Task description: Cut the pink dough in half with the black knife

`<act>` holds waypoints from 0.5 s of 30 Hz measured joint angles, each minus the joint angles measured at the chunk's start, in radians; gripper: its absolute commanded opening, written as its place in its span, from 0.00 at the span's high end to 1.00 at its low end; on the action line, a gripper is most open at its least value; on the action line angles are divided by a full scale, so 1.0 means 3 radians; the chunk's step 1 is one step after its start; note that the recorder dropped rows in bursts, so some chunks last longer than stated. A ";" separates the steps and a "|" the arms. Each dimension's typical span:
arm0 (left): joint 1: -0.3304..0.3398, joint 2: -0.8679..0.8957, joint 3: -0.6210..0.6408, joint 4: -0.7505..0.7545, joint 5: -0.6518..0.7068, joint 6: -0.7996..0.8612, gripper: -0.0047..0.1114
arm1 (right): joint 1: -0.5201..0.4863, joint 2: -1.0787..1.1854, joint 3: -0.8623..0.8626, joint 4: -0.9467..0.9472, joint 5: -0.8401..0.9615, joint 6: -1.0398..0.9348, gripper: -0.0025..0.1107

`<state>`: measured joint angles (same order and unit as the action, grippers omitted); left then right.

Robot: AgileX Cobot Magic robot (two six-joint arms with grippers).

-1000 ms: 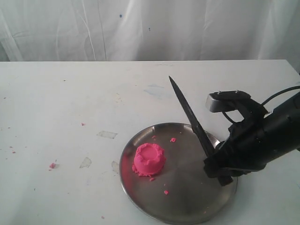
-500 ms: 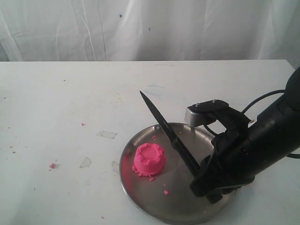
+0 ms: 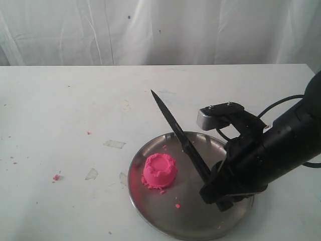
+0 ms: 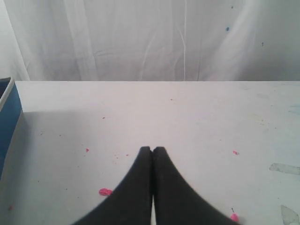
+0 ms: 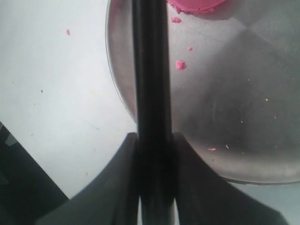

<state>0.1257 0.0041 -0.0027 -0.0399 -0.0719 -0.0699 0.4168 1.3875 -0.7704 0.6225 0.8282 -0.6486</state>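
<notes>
The pink dough (image 3: 159, 170) is one round mound with a dented top, sitting left of centre on the steel plate (image 3: 200, 223). My right gripper (image 3: 213, 188) is shut on the handle of the black knife (image 3: 178, 131), whose blade slants up and to the left, its tip above the plate's far rim and about in line with the dough. In the right wrist view the black knife (image 5: 151, 70) runs straight out between my fingers (image 5: 123, 178), and only an edge of the pink dough (image 5: 197, 4) shows. My left gripper (image 4: 152, 150) is shut and empty over bare table.
Pink crumbs lie on the plate (image 3: 177, 206) and on the table (image 3: 56, 176). Tape marks (image 3: 115, 144) dot the white table. A blue box edge (image 4: 7, 122) shows in the left wrist view. A white curtain hangs behind.
My right arm has swung left over the plate with the knife, carrying the blade tip from right of centre toward the dough. The dough has not moved.
</notes>
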 measured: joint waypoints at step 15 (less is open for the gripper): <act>0.0000 0.1238 -0.1197 -0.0412 -0.1962 0.0437 0.96 | 0.0005 0.0003 -0.0005 0.0136 -0.0005 0.0000 0.98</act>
<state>0.1257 0.3756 -0.3616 -0.1635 -0.6604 0.0611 0.4182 1.3883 -0.7721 0.6634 0.8266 -0.6486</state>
